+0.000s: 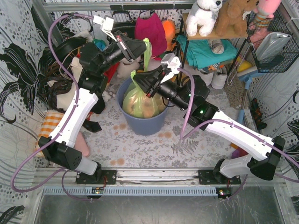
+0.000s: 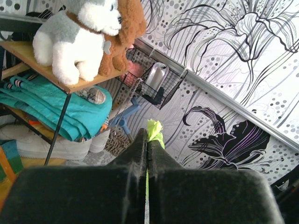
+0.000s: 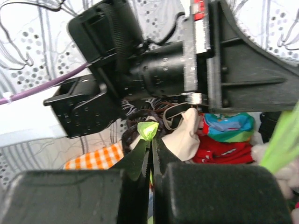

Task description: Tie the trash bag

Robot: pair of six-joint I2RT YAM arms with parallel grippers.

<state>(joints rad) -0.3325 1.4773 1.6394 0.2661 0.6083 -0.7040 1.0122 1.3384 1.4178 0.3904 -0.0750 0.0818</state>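
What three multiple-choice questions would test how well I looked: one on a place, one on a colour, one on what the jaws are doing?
1. Where is the trash bag? A. On a shelf. B. In the blue-grey bin. C. Flat on the table.
2. What colour is the bag? A. Black. B. Red. C. Light green.
3. How do both arms' jaws stand? A. Wide open. B. Shut on bag plastic. C. One open, one shut.
1 B, the bin's rim rings it; 2 C, its film is pale green; 3 B, each wrist view shows green plastic pinched.

trash bag (image 1: 140, 101): light green; bin (image 1: 140, 126): blue-grey; wall (image 1: 16, 74): black-and-white floral
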